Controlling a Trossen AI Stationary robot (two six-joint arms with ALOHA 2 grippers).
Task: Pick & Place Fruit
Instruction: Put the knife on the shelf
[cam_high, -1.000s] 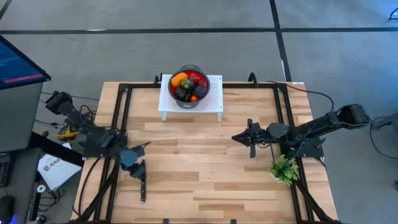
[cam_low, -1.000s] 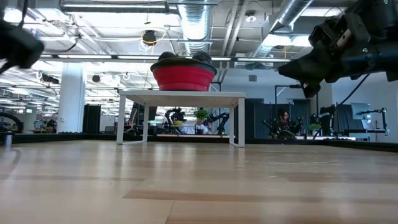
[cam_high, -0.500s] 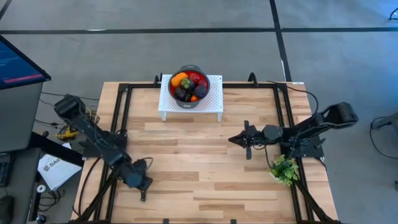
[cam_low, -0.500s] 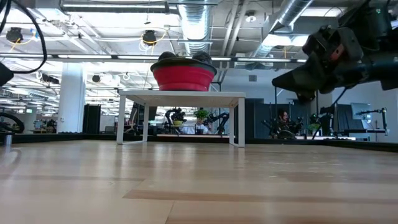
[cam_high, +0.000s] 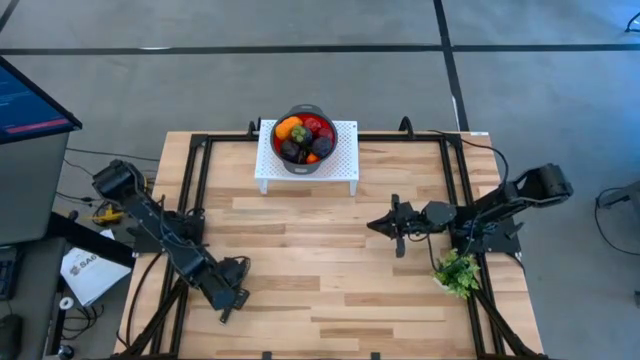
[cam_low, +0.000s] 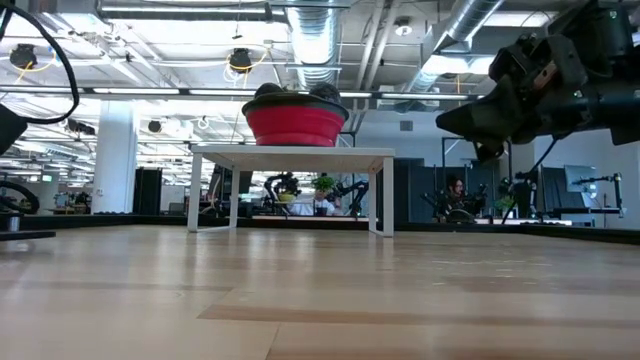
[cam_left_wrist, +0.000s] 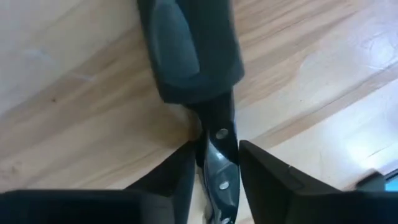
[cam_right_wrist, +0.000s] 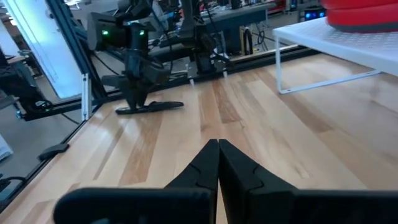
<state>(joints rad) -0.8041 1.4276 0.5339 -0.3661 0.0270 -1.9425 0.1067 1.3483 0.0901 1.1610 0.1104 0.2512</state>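
Note:
The fruit, orange, red and dark purple pieces, lies heaped in the red bowl. The bowl stands on a white rack at the table's far edge. My left gripper is down at the near left of the table, closing on the slim black knife. The right wrist view shows the knife lying flat on the wood. My right gripper hovers shut above the table's right middle, touching nothing. In its own wrist view the right gripper's fingertips meet. My left gripper has the knife's riveted handle between its two fingers, which lie across it. It comes from above, pointing down. The knife rests flat on the table, and its wider dark part reaches out beyond the fingertips.
A green leafy sprig lies at the near right, just nearer than my right arm. Black frame rails run along the table's left, right and far edges. A monitor and cables stand off the table's left side.
My left arm has swung toward the near edge and come down onto the knife, which shows slightly more slanted than before. My right gripper has shifted a little toward the table's left and stayed shut.

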